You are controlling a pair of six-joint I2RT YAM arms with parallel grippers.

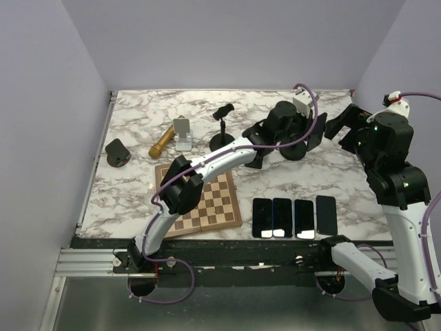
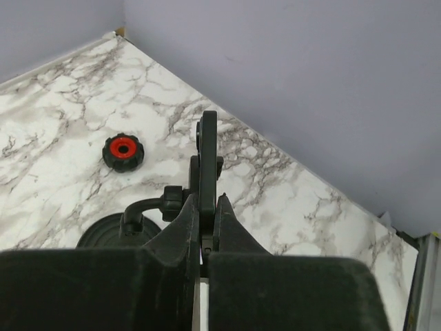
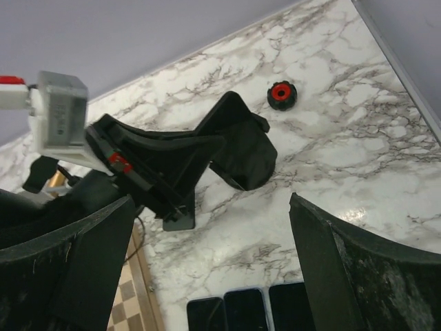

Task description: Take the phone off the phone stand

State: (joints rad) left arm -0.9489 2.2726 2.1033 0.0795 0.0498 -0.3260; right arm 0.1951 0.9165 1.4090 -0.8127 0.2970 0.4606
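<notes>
The phone [image 2: 207, 138] is a thin dark slab seen edge-on, upright between my left fingertips. It also shows in the top view [image 1: 315, 132] at the table's back right. The black phone stand [image 2: 103, 234] has a round base and a bent arm that reaches the phone's side. The stand also shows in the top view [image 1: 295, 150] and in the right wrist view [image 3: 244, 148]. My left gripper [image 2: 207, 207] [image 1: 306, 134] is shut on the phone. My right gripper [image 3: 212, 207] [image 1: 342, 126] is open and empty, hovering just right of the stand.
Several dark phones [image 1: 293, 217] lie in a row near the front edge. A chessboard [image 1: 207, 200] lies under my left arm. A white stand [image 1: 182, 134], a small black stand [image 1: 222, 127], a wooden pestle [image 1: 162, 141] and a black holder [image 1: 117, 152] sit at the back left. A red-and-black knob [image 2: 122, 152] [image 3: 281, 94] lies beyond the stand.
</notes>
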